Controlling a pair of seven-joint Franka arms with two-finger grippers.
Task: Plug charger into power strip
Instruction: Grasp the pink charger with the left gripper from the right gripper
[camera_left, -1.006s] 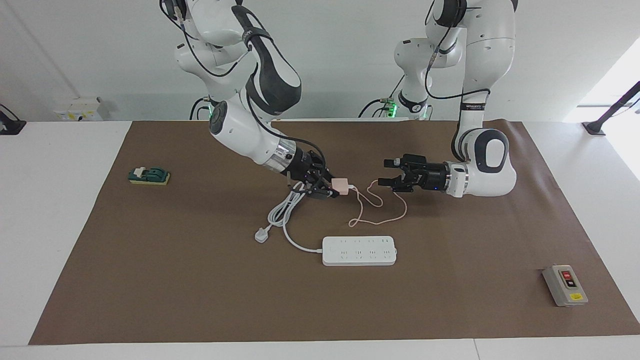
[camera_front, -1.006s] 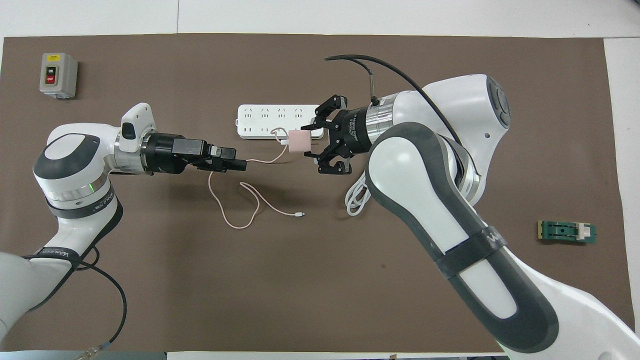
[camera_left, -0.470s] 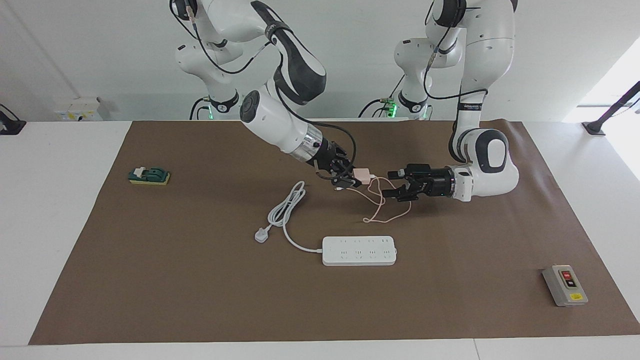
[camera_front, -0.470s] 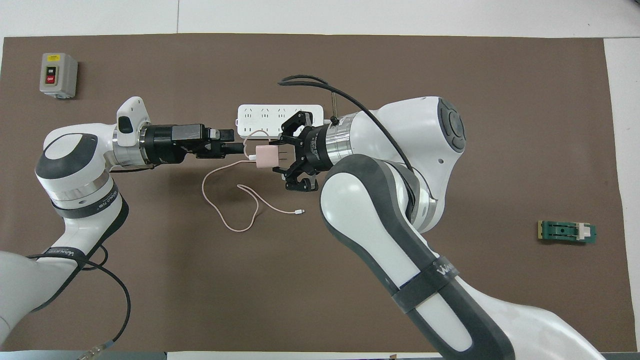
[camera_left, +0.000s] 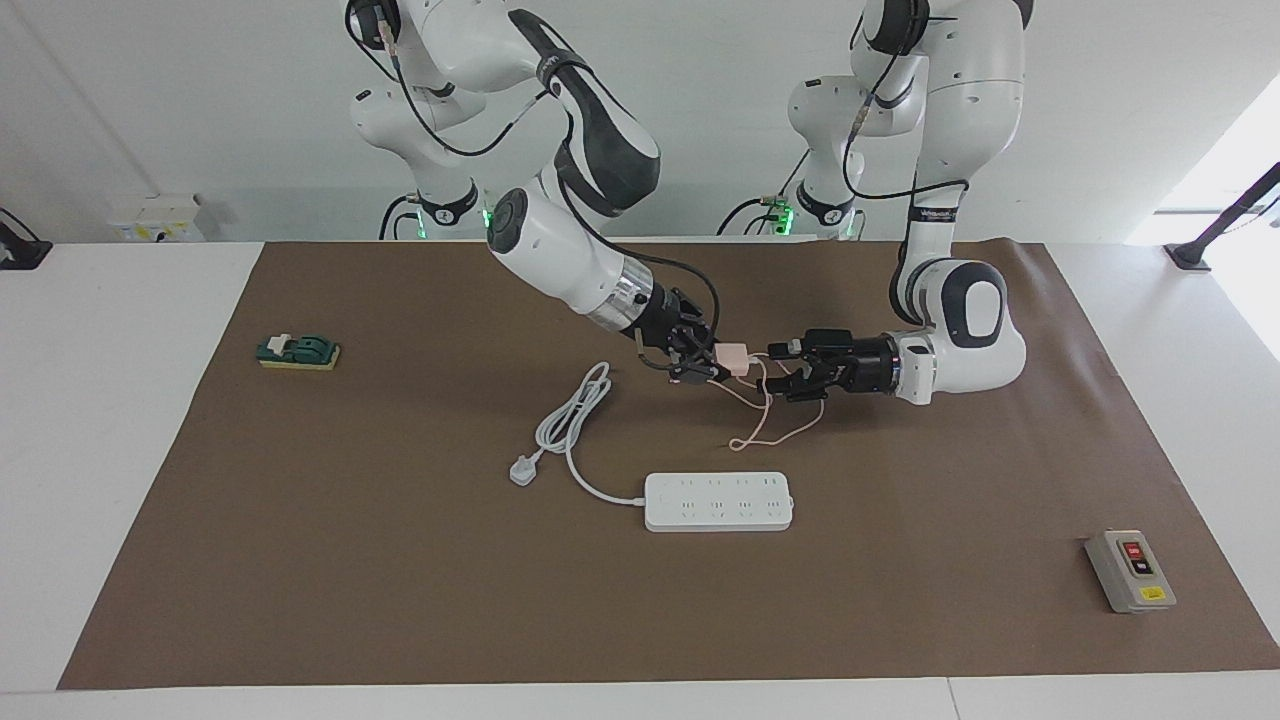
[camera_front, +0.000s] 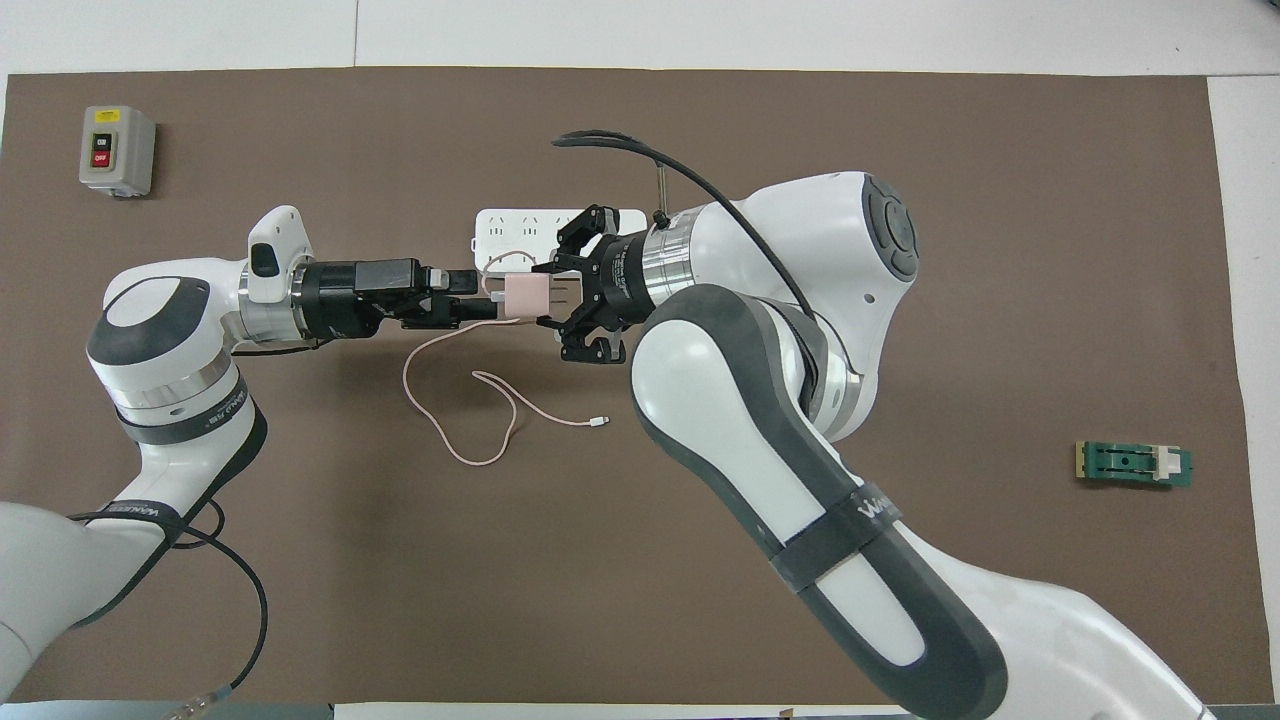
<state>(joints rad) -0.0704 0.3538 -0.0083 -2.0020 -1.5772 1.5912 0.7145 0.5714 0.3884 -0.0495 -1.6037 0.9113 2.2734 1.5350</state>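
Observation:
My right gripper (camera_left: 716, 361) (camera_front: 550, 296) is shut on the pale pink charger (camera_left: 734, 356) (camera_front: 524, 295) and holds it in the air, over the mat between the robots and the power strip. The charger's thin pink cable (camera_left: 765, 425) (camera_front: 470, 400) droops to the mat in loops. My left gripper (camera_left: 779, 363) (camera_front: 478, 298) is open, its fingertips right at the charger's cable end; I cannot tell whether they touch it. The white power strip (camera_left: 718, 501) (camera_front: 510, 232) lies flat on the mat, partly covered by the arms in the overhead view.
The strip's thick white cord (camera_left: 575, 410) and three-pin plug (camera_left: 523, 469) lie coiled toward the right arm's end. A grey button box (camera_left: 1130, 570) (camera_front: 117, 150) sits toward the left arm's end. A green block (camera_left: 298, 352) (camera_front: 1133, 464) lies toward the right arm's end.
My right gripper has carried the charger toward the left arm's end. My left gripper has barely moved and now stands at the charger, still open.

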